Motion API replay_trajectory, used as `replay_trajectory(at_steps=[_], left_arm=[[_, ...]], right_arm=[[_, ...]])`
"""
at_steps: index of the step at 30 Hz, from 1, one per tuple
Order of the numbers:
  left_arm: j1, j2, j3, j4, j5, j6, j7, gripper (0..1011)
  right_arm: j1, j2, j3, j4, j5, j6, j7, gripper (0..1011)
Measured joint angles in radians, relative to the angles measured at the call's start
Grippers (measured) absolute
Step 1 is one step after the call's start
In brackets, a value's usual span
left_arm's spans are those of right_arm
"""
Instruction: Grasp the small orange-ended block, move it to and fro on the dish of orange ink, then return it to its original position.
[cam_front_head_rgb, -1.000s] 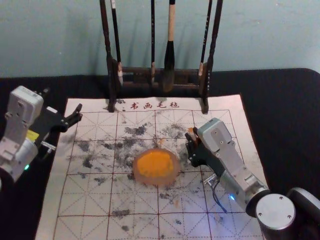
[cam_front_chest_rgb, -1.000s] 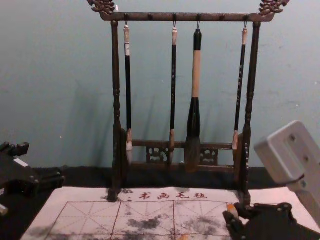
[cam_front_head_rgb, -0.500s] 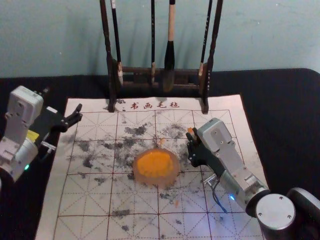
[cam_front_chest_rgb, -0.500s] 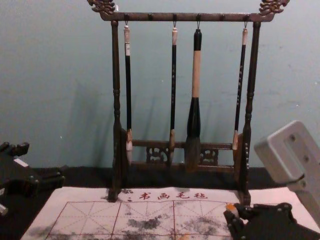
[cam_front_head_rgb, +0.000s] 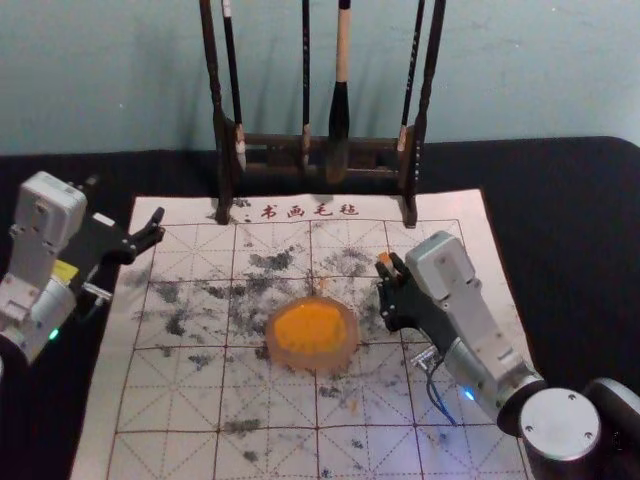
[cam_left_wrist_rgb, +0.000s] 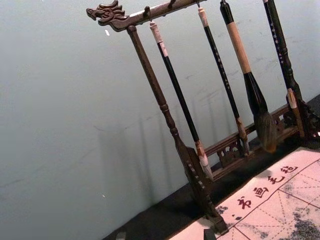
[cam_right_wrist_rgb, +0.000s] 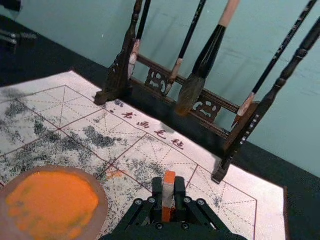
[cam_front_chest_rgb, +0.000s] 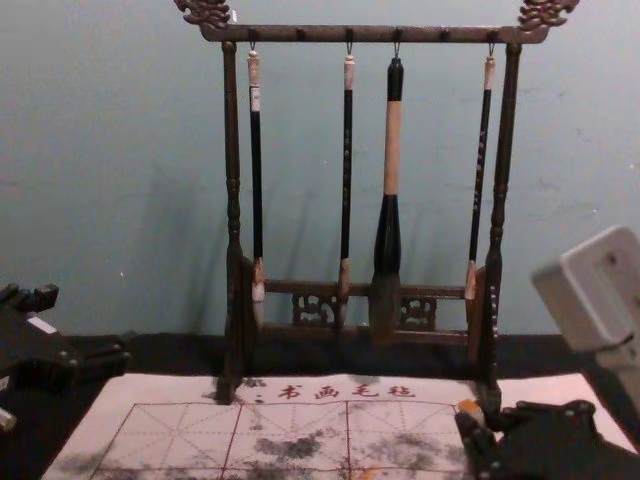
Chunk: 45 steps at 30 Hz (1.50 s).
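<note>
The small block (cam_front_head_rgb: 384, 258) with orange ends is held by my right gripper (cam_front_head_rgb: 388, 268), to the right of and beyond the ink dish (cam_front_head_rgb: 310, 335). In the right wrist view, the right gripper (cam_right_wrist_rgb: 169, 194) is shut on the block (cam_right_wrist_rgb: 169, 187), whose white middle and orange ends show between the fingers. The dish (cam_right_wrist_rgb: 52, 202) of orange ink rests on the mat, apart from the block. My left gripper (cam_front_head_rgb: 157, 226) is parked at the mat's left edge with its fingers apart; in the left wrist view, the left gripper (cam_left_wrist_rgb: 165, 234) holds nothing.
A dark wooden rack (cam_front_head_rgb: 280, 142) with several hanging brushes stands at the mat's far edge, near the wall. The gridded felt mat (cam_front_head_rgb: 165, 400) has dark ink smudges and lies on a black table covering (cam_front_head_rgb: 590, 250).
My right gripper has shifted slightly to the right with the block still in its grasp. The left arm and the dish have stayed put.
</note>
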<state>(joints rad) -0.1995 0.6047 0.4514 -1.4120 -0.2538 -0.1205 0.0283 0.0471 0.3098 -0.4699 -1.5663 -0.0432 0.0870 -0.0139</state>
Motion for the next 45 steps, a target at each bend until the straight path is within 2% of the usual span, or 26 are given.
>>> replay_trajectory(at_steps=[15,23,32,35,36,38,41,44,45], left_arm=[[0.0,0.0,0.0,0.0,0.0,0.0,0.0,1001],[0.0,0.0,0.0,0.0,0.0,0.0,0.0,1001],[0.0,0.0,0.0,0.0,0.0,0.0,0.0,1001],[0.0,0.0,0.0,0.0,0.0,0.0,0.0,1001],[0.0,0.0,0.0,0.0,0.0,0.0,0.0,1001],[0.0,0.0,0.0,0.0,0.0,0.0,0.0,1001],[0.0,0.0,0.0,0.0,0.0,0.0,0.0,1001],[0.0,0.0,0.0,0.0,0.0,0.0,0.0,1001],[0.0,0.0,0.0,0.0,0.0,0.0,0.0,1001]], right_arm=[[-0.061,-0.023,0.079,-0.068,0.054,-0.043,0.055,138],[-0.091,-0.026,0.134,-0.129,0.106,-0.057,0.111,138],[-0.093,0.001,0.204,-0.169,0.219,-0.066,0.257,138],[-0.078,0.017,0.22,-0.167,0.277,-0.065,0.324,138],[-0.066,0.027,0.225,-0.159,0.312,-0.06,0.359,138],[-0.053,0.036,0.228,-0.148,0.351,-0.053,0.395,138],[-0.012,0.055,0.227,-0.111,0.436,-0.038,0.487,138],[0.025,0.067,0.213,-0.073,0.482,-0.033,0.552,138],[0.025,0.067,0.213,-0.073,0.482,-0.033,0.552,138]])
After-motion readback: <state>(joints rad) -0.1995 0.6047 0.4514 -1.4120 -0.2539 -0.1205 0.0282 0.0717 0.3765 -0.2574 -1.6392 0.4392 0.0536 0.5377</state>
